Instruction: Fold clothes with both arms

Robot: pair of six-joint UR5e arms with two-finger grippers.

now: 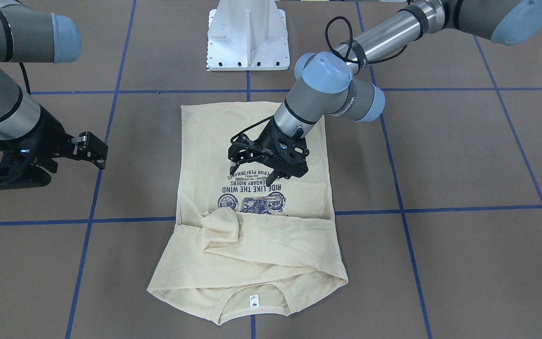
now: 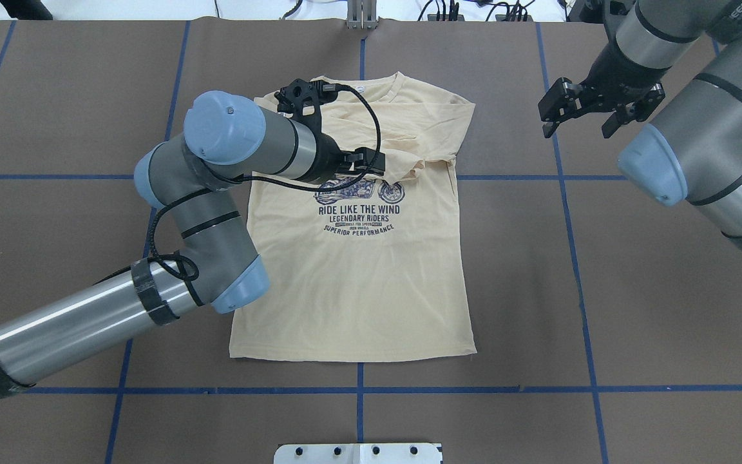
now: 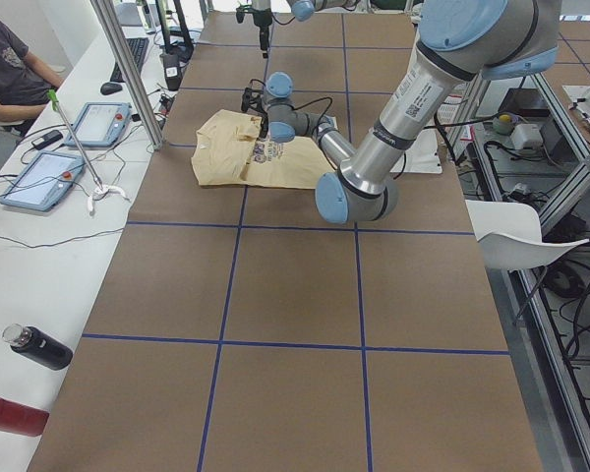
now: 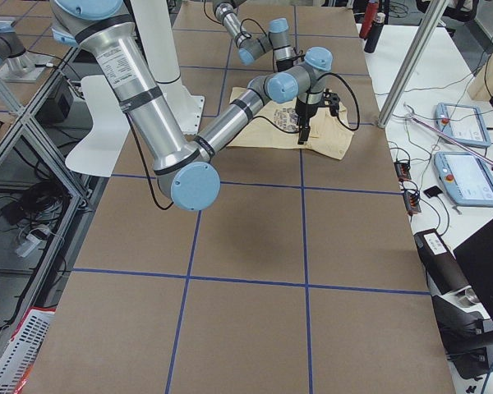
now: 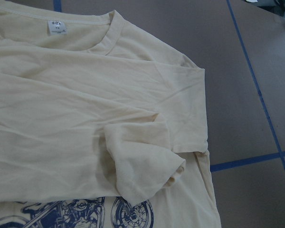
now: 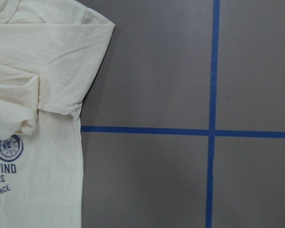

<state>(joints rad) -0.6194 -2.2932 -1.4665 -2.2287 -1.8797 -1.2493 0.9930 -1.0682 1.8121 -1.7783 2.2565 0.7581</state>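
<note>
Over the T-shirt, left end effector is hovering spread, right end effector idling spread off to its side; pinching both hem corners together looks wisest.

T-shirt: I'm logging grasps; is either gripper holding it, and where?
Nothing is held. The left gripper hangs open over the T-shirt; the right gripper is open, off to its side.

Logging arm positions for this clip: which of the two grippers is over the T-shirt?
The left gripper: it hangs above the navy print on the T-shirt. The right gripper is off to the side, over bare table.
</note>
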